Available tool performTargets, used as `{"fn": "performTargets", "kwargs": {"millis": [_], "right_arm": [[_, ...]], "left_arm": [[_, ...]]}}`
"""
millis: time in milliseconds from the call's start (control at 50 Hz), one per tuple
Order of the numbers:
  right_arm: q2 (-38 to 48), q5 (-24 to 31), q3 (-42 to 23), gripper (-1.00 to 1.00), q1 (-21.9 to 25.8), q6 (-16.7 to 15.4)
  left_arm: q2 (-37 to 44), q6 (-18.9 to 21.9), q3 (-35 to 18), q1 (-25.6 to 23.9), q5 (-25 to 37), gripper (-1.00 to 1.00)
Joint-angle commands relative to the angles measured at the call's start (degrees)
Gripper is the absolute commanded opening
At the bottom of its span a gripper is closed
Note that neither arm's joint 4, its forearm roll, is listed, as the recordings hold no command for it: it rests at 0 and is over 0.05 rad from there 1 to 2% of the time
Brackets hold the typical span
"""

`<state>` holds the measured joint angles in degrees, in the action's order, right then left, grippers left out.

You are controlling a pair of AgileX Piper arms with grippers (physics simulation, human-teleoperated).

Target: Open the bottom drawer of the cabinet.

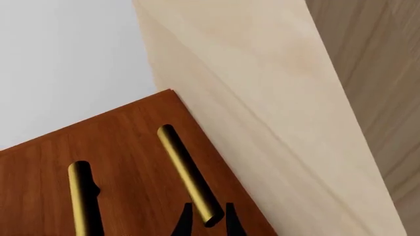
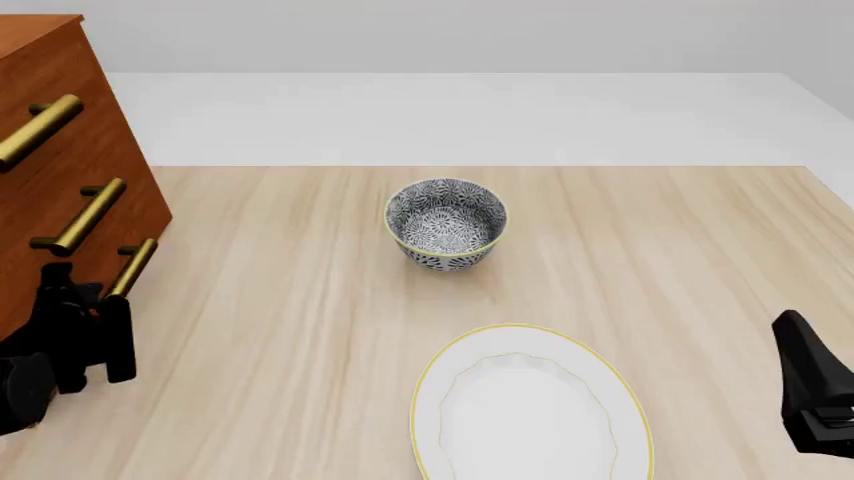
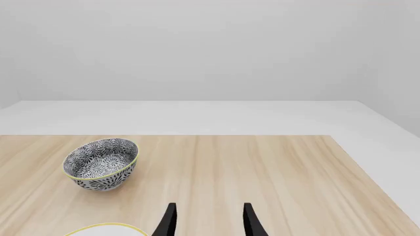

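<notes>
The reddish-brown cabinet (image 2: 54, 110) stands at the table's far left with three brass bar handles. The bottom drawer (image 1: 131, 147) looks flush with the cabinet front. Its handle (image 1: 187, 169) is the one nearest the tabletop. My left gripper (image 1: 208, 222) has one finger on each side of that handle's end, narrowed onto it. In the front view the left gripper (image 2: 91, 308) sits at the lowest handle (image 2: 131, 266). My right gripper (image 3: 208, 221) is open over bare table at the front right, holding nothing.
A patterned blue-and-white bowl (image 2: 446, 224) sits mid-table. A white plate (image 2: 534, 410) with a yellow rim lies near the front edge. The middle drawer's handle (image 1: 82, 196) is beside the one I hold. The right arm (image 2: 811, 395) rests at the front right.
</notes>
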<state>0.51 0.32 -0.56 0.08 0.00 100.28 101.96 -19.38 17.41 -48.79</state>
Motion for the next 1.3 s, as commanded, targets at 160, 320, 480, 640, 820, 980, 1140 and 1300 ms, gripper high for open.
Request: {"fn": "performTargets", "kwargs": {"millis": [160, 320, 480, 640, 820, 980, 1140, 1300], "right_arm": [[0.0, 0.0, 0.0, 1.00, 0.0, 0.0], [0.0, 0.0, 0.0, 1.00, 0.0, 0.0], [0.0, 0.0, 0.0, 1.00, 0.0, 0.0], [0.0, 0.0, 0.0, 1.00, 0.0, 0.0], [0.0, 0.0, 0.0, 1.00, 0.0, 0.0], [0.0, 0.0, 0.0, 1.00, 0.0, 0.0], [0.0, 0.0, 0.0, 1.00, 0.0, 0.0], [0.0, 0.0, 0.0, 1.00, 0.0, 0.0]], "left_arm": [[1.3, 1.4, -0.1, 0.8, -1.1, -1.00], [1.6, 2.4, 1.1, -1.3, -2.6, -1.00], [0.5, 2.1, 1.2, -3.8, -2.1, -1.00], [-1.9, 2.2, 0.7, -6.5, -0.5, -1.00], [-3.3, 2.1, 0.4, -7.9, 0.8, -1.00], [-4.3, 2.3, 0.4, -9.7, 1.1, -1.00], [-5.1, 2.1, 0.3, -11.2, 1.7, -1.00], [-6.1, 2.0, 0.1, -13.1, 2.5, -1.00]]}}
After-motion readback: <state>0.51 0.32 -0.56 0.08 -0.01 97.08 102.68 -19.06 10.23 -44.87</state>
